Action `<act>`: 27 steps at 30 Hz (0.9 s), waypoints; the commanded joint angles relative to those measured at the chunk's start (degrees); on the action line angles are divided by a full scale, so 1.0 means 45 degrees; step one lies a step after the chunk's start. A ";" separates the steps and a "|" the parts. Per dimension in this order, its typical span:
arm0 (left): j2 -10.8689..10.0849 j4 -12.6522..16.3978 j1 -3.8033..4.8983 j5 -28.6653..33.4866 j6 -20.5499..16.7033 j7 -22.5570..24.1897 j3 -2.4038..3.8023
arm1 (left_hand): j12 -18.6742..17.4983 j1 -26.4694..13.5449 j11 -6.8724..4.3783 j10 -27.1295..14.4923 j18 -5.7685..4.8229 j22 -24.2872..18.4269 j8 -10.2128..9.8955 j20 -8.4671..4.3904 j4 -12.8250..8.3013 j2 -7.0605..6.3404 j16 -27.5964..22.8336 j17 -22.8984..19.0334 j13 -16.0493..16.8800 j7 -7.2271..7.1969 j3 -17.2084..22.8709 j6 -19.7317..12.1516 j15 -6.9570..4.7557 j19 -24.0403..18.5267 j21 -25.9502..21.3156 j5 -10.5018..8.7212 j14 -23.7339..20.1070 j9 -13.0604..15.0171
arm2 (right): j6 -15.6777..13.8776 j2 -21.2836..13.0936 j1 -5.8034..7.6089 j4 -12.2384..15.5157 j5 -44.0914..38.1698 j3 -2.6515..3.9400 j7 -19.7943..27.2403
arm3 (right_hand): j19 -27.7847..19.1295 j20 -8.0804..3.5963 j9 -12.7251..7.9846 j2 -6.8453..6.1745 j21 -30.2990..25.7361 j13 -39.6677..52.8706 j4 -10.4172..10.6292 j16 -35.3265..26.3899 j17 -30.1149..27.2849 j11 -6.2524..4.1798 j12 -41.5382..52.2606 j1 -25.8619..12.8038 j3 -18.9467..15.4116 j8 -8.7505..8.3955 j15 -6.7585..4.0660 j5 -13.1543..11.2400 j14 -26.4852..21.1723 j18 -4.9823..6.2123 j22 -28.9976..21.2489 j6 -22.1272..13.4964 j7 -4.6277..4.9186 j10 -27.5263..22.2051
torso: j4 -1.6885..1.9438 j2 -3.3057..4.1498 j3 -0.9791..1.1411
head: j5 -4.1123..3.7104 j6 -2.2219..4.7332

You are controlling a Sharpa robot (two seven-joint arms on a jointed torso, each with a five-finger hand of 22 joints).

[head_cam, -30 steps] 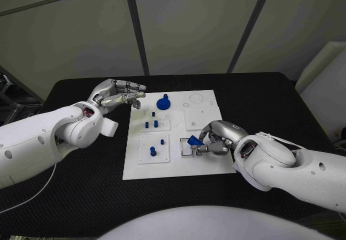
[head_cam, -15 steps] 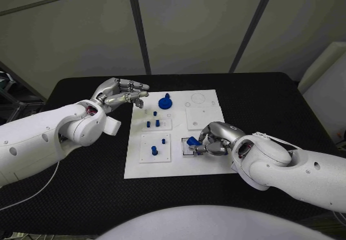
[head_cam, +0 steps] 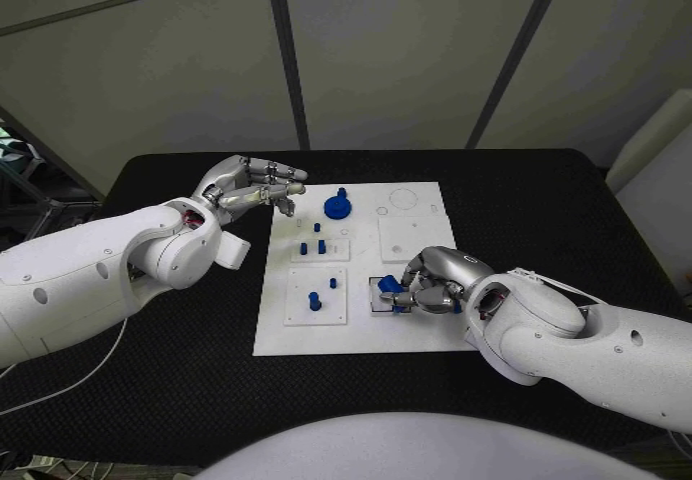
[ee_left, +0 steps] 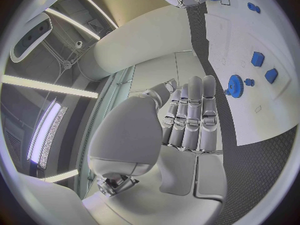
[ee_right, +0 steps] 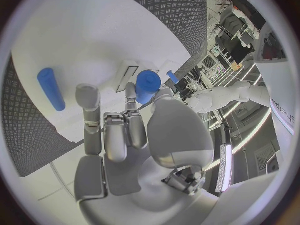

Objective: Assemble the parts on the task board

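Fingers of the right hand point(head_cam: 433, 283) are curled around a small blue part point(head_cam: 387, 285), which is held just above a dark-outlined square recess on the task board point(head_cam: 418, 330), near its right front portion. In the right wrist view the same blue part point(ee_right: 148, 85) is seen pinched at the fingertips point(ee_right: 130, 92), with a blue peg point(ee_right: 50, 88) lying apart on the white surface. The left hand point(head_cam: 248, 186) is held over the black table point(head_cam: 173, 400) just beside the board's far left corner; its fingers point(ee_left: 192, 112) are curled in side by side and nothing is gripped by them. A blue gear point(head_cam: 338, 207) and several small blue pegs point(head_cam: 313, 246) are standing on the board.

The held part is judged to be light, rigid moulded plastic, probably smooth and therefore liable to slip or twist in a fingertip pinch. It is best taken by its opposite round sides, so that the lower end is left free for seating. Little force should be needed; alignment with the recess is judged to matter more.
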 commanded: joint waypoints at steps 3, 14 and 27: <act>0.0000 0.0019 0.0014 0.0026 0.0157 0.0001 0.0004 | 0.0062 0.0023 0.0008 -0.0118 -0.0145 0.0005 0.0083 0.0067 -0.0045 0.0108 -0.0085 -0.0015 -0.0013 -0.0017 0.0018 -0.0100 0.0025 0.0026 -0.0064 -0.0021 -0.0066 -0.0017 | 0.0100 0.0128 0.0026 -0.0041 -0.0091 0.0011 -0.0071 | 0.0013 -0.0089 0.0099 -0.0003 0.0017 0.1133 0.0004 0.0067 0.2949 -0.0060 0.0000 -0.0386 -0.0205 0.0100 -0.0076 -0.0326 0.1238 -0.0072 -0.0019 0.0320 -0.0399 0.0022 | 0.0009 0.0017 -0.0001 | 0.0080 0.0004; -0.0006 0.0017 0.0015 0.0026 0.0165 -0.0004 0.0004 | 0.0071 0.0041 0.0008 -0.0122 -0.0146 0.0013 0.0092 0.0063 -0.0061 0.0117 -0.0089 -0.0020 -0.0016 -0.0018 0.0035 -0.0103 0.0024 0.0022 -0.0059 -0.0021 -0.0071 -0.0019 | 0.0101 0.0322 0.0028 -0.0171 -0.0091 0.0012 -0.0067 | -0.0096 -0.0061 0.0439 -0.0775 -0.0110 0.1079 0.0042 0.0018 0.2852 -0.0017 -0.0166 -0.1995 -0.0013 0.0198 -0.0043 -0.2040 0.1216 -0.0044 -0.0154 0.0167 -0.0357 -0.0040 | -0.0012 0.0005 -0.0011 | 0.0099 -0.0097; 0.0022 -0.0019 0.0014 0.0026 0.0184 -0.0022 0.0004 | 0.0071 0.0041 0.0008 -0.0122 -0.0146 0.0013 0.0092 0.0063 -0.0061 0.0117 -0.0089 -0.0020 -0.0016 -0.0018 0.0035 -0.0103 0.0024 0.0022 -0.0059 -0.0021 -0.0071 -0.0019 | -0.0163 0.0404 0.0028 -0.0282 -0.0091 0.0012 -0.0052 | -0.0191 -0.0038 0.0631 -0.1525 -0.0262 0.0903 0.0061 -0.0028 0.2766 0.0014 -0.0420 -0.2933 0.0566 0.0235 -0.0016 -0.2483 0.1197 -0.0010 -0.0332 0.0032 -0.0322 -0.0181 | -0.0010 0.0000 0.0001 | 0.0116 -0.0087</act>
